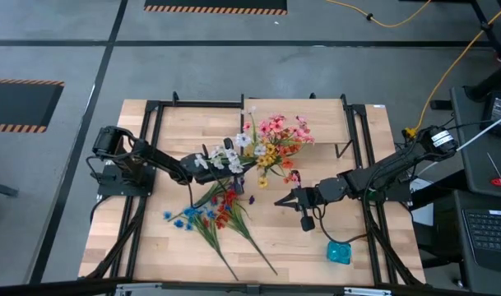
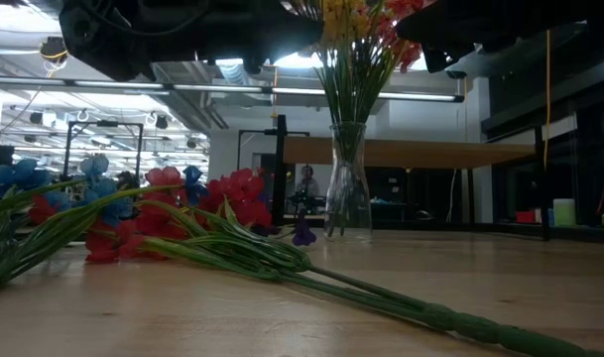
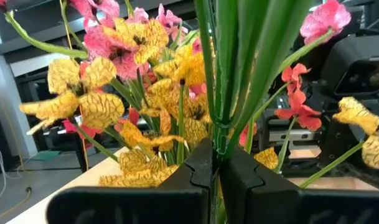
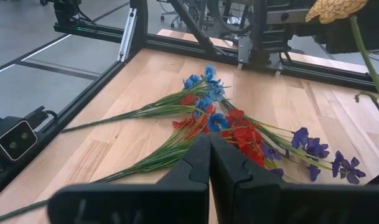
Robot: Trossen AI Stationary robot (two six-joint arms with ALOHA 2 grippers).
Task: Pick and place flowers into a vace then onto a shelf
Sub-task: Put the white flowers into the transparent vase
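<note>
The left gripper (image 3: pixel 215 168) was clamped tight on a bundle of green stems (image 3: pixel 229 68), holding white flowers (image 1: pixel 225 156) up by the vase (image 2: pixel 347 183) near the middle of the table (image 1: pixel 316 238). The vase already had pink and yellow blooms (image 1: pixel 276 140) in it (pretty full). The right gripper (image 4: pixel 209 163) was pinched closed on nothing, hovering to the right of the red and blue flowers (image 4: pixel 223 121) lying flat on the table. The shelf (image 1: pixel 316 115) sat along the far edge.

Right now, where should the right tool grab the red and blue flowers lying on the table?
Grip the red and blue flowers on their bare green stems, descending from above. The stems lie flat on the tabletop, fanning away from the blooms, clear of the vase. The right tool hovers nearby, shut.
</note>
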